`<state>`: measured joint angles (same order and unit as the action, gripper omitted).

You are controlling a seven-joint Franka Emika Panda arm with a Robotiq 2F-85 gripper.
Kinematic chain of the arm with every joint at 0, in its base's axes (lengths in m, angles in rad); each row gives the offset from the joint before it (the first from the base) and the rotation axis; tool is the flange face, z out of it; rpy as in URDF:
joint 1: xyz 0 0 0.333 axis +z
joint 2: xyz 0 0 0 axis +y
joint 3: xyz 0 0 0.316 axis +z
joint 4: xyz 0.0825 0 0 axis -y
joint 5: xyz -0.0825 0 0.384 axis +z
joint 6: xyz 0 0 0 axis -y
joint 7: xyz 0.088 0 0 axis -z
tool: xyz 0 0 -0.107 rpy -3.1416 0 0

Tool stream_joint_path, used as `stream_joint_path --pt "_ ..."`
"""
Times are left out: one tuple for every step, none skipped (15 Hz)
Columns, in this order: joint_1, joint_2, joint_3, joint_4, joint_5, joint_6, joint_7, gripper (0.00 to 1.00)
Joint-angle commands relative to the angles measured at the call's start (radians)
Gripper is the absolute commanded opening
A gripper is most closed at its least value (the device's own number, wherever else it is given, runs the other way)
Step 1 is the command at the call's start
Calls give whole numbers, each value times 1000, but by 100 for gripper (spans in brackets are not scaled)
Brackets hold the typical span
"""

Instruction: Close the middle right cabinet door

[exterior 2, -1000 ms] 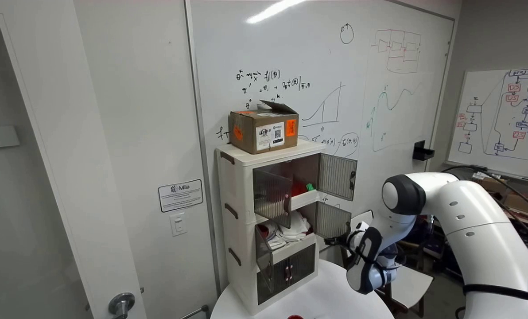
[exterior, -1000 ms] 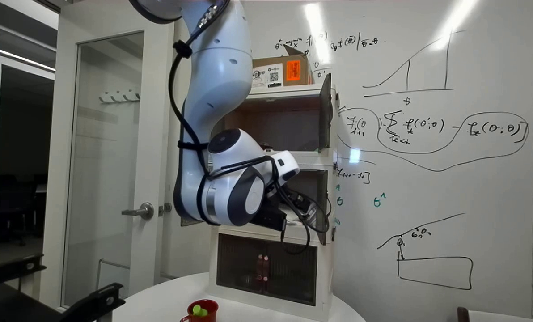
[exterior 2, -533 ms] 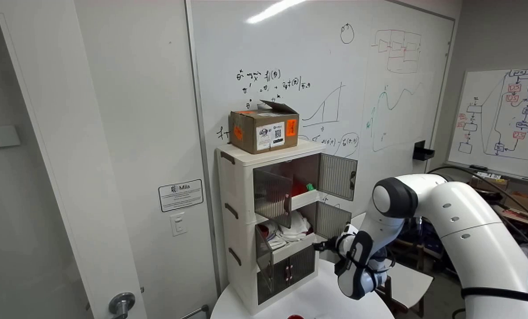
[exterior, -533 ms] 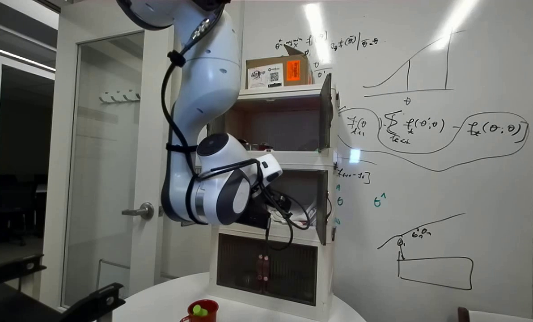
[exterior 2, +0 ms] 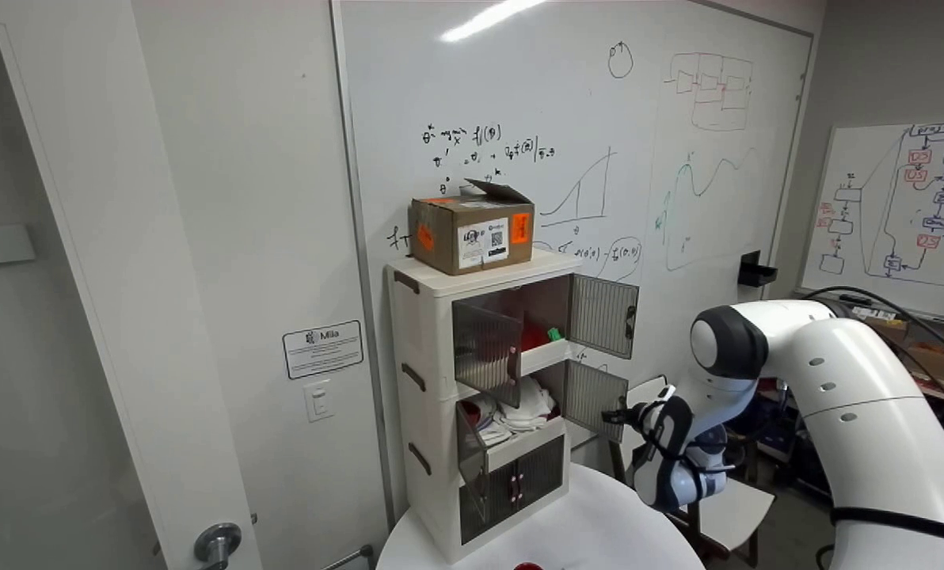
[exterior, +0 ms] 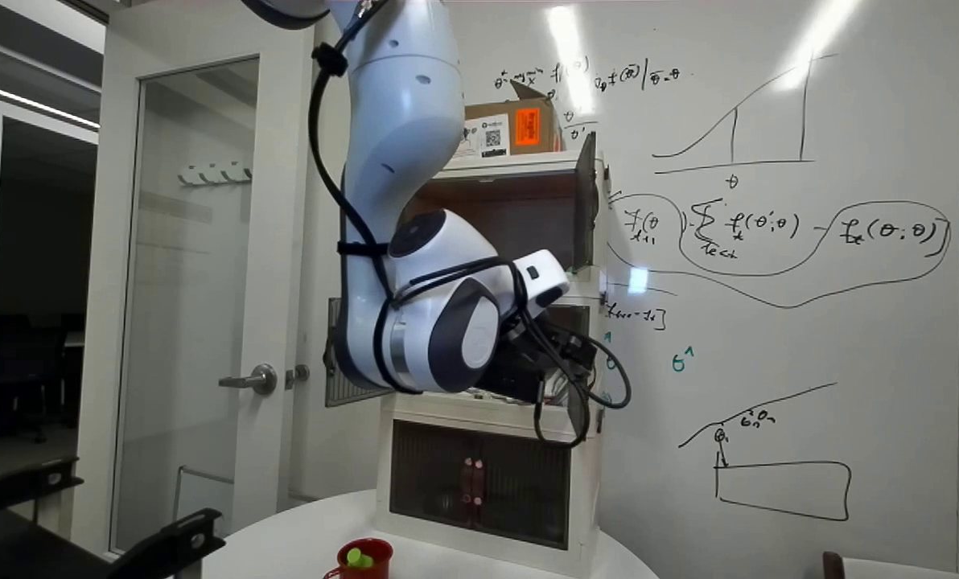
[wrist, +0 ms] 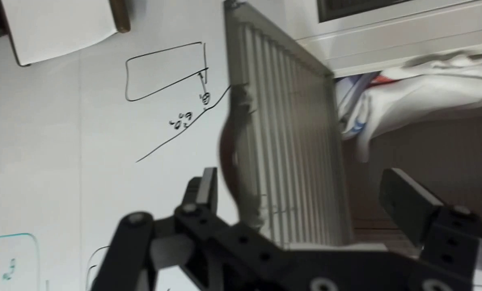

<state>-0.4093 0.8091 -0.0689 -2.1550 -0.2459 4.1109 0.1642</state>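
The middle right cabinet door (exterior 2: pixel 595 396) is a grey translucent ribbed panel. It stands open, swung out from the right edge of the white cabinet's (exterior 2: pixel 432 443) middle tier. In the wrist view the door (wrist: pixel 293 133) shows ribs and a dark curved handle (wrist: pixel 229 149) on its free edge. My gripper (wrist: pixel 299 178) is open and empty, its fingers (wrist: pixel 406 198) spread wide with the door showing between them. I cannot tell whether they touch it. In an exterior view my gripper (exterior 2: pixel 613 416) overlaps the door's lower free corner. In an exterior view the arm hides much of the door (exterior: pixel 579 418).
The middle left door (exterior 2: pixel 472 459) and the top doors (exterior 2: pixel 488 348) (exterior 2: pixel 603 317) stand open. The bottom doors (exterior: pixel 431 466) are shut. White cloths (exterior 2: pixel 523 408) lie in the middle tier. A cardboard box (exterior 2: pixel 472 233) sits on top. A red mug (exterior: pixel 375 559) stands on the round table (exterior: pixel 286 535).
My arm first moved left, then swung back right and slightly up, beyond where it was one second ago, to the door's free edge. The door shows no clear movement.
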Motion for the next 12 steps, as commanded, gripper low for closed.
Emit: stream_joint_path --pt "-27 -32 -10 -4 48 21 47 100" --pt "-29 -31 -8 7 68 33 50 100" --pt "-29 -31 -7 17 83 38 53 100" --pt "-27 -29 -5 32 102 50 57 100" --pt "-23 -25 -3 45 115 60 61 100" --pt "-18 -19 -1 62 124 70 64 100" --pt "-11 -11 0 80 131 79 63 100" --pt "2 -3 -1 98 144 85 52 100" --pt "12 3 -3 113 150 80 44 100" --pt "22 7 -4 127 155 74 39 100" --pt "31 12 -4 141 158 66 36 100" --pt "37 16 -4 154 152 53 36 100"
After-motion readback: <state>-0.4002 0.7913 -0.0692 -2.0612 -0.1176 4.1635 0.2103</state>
